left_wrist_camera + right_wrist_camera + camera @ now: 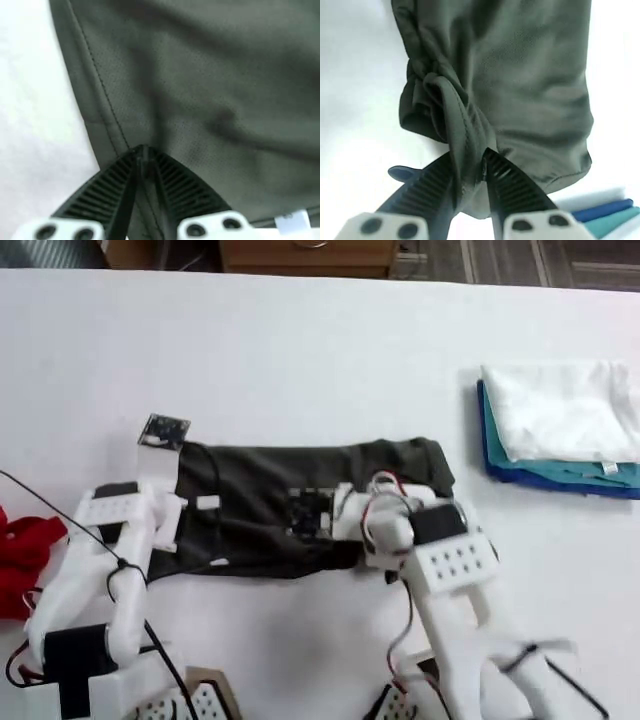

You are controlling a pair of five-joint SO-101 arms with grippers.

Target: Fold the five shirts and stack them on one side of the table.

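Observation:
A dark olive-grey shirt [290,502] lies stretched across the middle of the table. My left gripper [142,157] is shut on the shirt's hemmed edge [107,112] at its left end [185,510]. At the shirt's right end, my right gripper [470,167] is shut on a bunched fold of the same shirt [520,75]. A stack of folded shirts [565,430], white over teal and blue, rests at the table's right side. A red shirt [22,555] lies crumpled at the left edge.
The white table [300,350] stretches bare behind the dark shirt. Both arm bases [300,700] stand at the near edge. Wooden furniture [310,255] shows beyond the far edge.

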